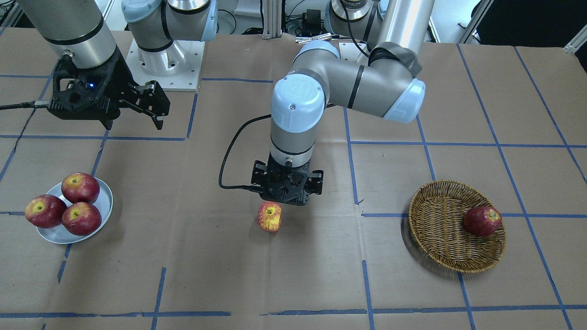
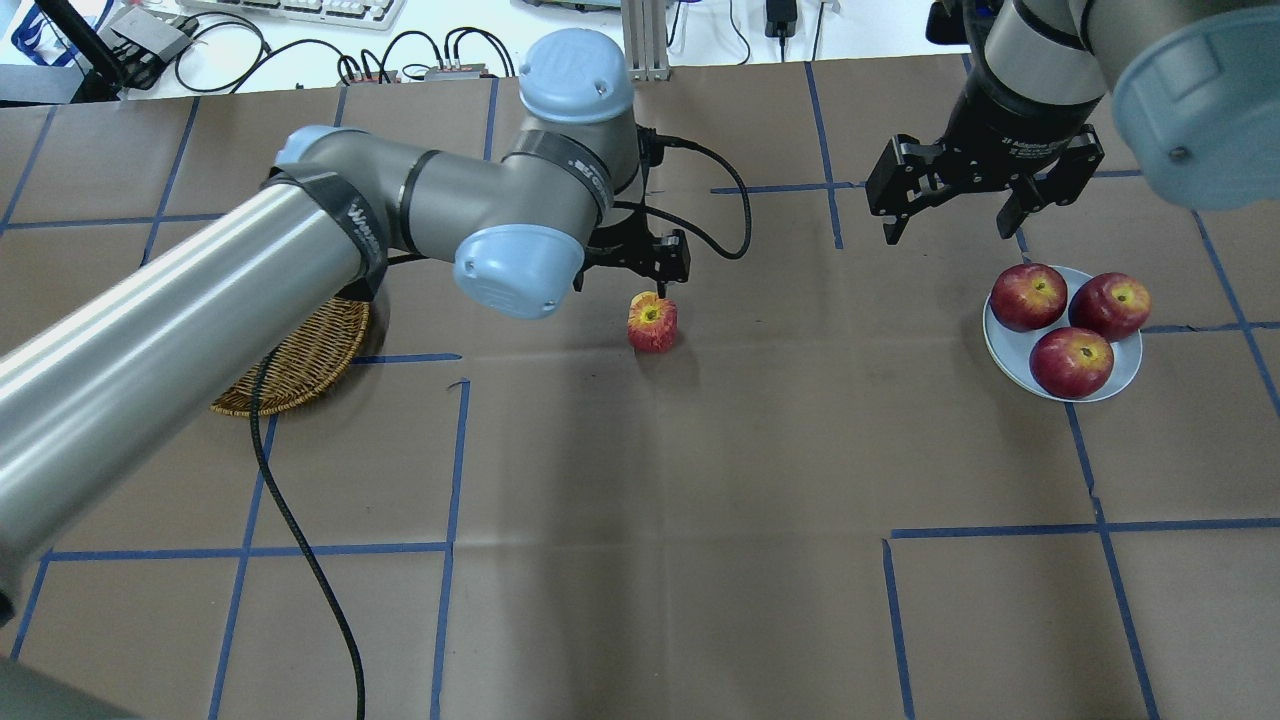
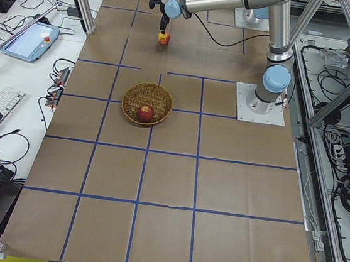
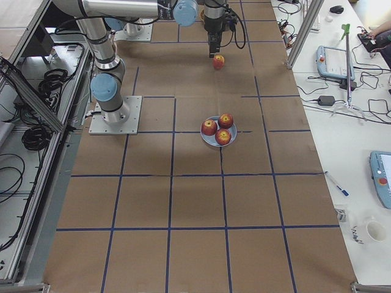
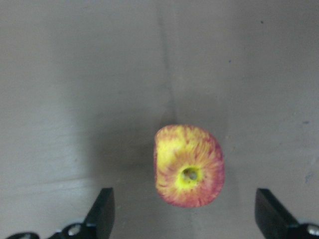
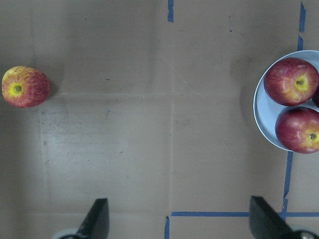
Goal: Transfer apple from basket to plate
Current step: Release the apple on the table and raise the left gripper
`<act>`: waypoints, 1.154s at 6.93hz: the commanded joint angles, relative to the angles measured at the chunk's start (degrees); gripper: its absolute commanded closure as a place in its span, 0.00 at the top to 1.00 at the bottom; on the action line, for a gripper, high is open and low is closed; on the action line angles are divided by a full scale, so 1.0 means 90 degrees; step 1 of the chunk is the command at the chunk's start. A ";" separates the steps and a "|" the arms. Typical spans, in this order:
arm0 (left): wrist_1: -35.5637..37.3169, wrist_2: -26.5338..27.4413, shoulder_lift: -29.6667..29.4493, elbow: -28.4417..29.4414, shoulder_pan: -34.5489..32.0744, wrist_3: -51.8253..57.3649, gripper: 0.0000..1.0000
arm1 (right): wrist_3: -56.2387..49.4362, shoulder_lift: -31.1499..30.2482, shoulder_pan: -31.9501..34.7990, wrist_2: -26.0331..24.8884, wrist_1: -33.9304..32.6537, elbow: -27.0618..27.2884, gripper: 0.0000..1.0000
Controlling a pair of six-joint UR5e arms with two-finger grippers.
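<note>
The pale red-and-yellow apple stands on the brown table near the middle, stem up, outside the basket and the plate. It also shows in the overhead view and both wrist views. My left gripper hangs open just above it, with nothing held; its fingertips stand wide on either side. The wicker basket holds one dark red apple. The grey plate holds three dark red apples. My right gripper is open and empty, raised beside the plate.
The left arm stretches over the table and hides most of the basket in the overhead view. A black cable loops from the left wrist. Blue tape lines grid the brown paper.
</note>
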 commanded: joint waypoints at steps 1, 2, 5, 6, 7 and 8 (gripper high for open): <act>-0.1578 0.0017 0.1197 -0.0011 0.0650 0.0933 0.99 | 0.0010 -0.0028 0.0011 0.0003 -0.0007 0.0020 1.00; -0.2223 0.0017 0.1706 -0.0050 0.0876 0.1169 0.99 | 0.0078 -0.0028 0.0021 0.0003 -0.0007 -0.0009 1.00; -0.3098 0.0008 0.2792 -0.0205 0.1296 0.1347 0.99 | 0.0739 0.0331 0.0380 0.0043 -0.0415 -0.0039 1.00; -0.3060 -0.0012 0.2766 -0.0216 0.1336 0.1347 0.99 | 0.1158 0.0565 0.0837 0.0023 -0.0707 -0.0048 1.00; -0.3030 0.0007 0.2727 -0.0226 0.1337 0.1347 0.99 | 0.1752 0.0887 0.1286 0.0013 -0.1048 -0.0087 1.00; -0.3030 0.0017 0.2707 -0.0236 0.1327 0.1347 0.99 | 0.2203 0.1257 0.1619 0.0013 -0.1313 -0.0194 1.00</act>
